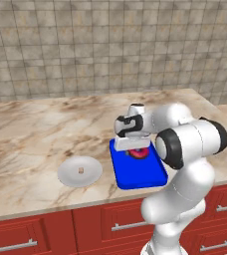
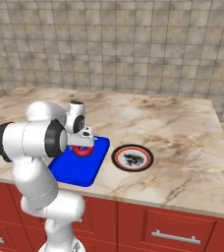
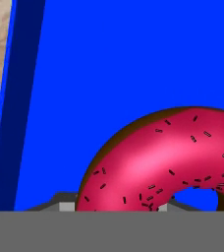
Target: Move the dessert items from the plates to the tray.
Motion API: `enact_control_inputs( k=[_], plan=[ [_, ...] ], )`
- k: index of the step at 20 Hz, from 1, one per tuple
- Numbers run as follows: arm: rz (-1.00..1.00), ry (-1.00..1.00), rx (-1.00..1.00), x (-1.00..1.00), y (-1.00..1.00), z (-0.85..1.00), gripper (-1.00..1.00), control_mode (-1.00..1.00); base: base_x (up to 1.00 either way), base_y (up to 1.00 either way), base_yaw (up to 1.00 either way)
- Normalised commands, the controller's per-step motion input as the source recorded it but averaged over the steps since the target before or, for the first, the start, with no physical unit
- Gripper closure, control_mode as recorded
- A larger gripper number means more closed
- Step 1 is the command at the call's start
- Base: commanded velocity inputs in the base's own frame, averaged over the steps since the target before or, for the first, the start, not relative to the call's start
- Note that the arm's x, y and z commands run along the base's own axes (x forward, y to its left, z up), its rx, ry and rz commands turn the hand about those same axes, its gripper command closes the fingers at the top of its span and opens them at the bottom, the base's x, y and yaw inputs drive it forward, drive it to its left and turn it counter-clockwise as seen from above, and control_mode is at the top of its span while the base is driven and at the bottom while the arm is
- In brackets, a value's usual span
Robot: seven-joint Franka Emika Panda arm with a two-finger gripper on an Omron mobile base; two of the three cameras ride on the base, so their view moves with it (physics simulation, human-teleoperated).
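Note:
My gripper (image 1: 135, 148) is low over the far end of the blue tray (image 1: 135, 174), shut on the red-pink ring doughnut (image 1: 138, 153). In the hand view the doughnut (image 3: 158, 157), with dark sprinkles, sits close between the finger tips above the tray floor (image 3: 133, 59); I cannot tell whether it touches the floor. The tiny tan morsel (image 1: 80, 171) lies in the middle of the plain grey plate (image 1: 68, 175), left of the tray. The plate with the red-and-black rim (image 2: 118, 158) lies bare, right of the tray (image 2: 77, 170).
The marble counter (image 1: 31, 134) runs back to a tiled wall. Its front edge lies just beyond the near ends of the tray and plates, above red drawers (image 1: 31, 234). My own arm (image 1: 190, 142) bulks over the tray's right side.

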Motion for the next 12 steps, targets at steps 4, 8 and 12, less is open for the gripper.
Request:
enact_control_inputs(
  k=[4,8,12],
  plan=[
    [0.00,0.01,0.00,0.48,0.09,-0.33,1.00,-1.00,0.00,0.00,0.00],
    [0.00,0.00,0.00,0.42,0.03,-0.37,1.00,-1.00,0.00,0.00,0.00],
    [0.00,0.00,0.00,0.28,0.00,-0.44,1.00,-1.00,0.00,0.00,0.00]
  ],
)
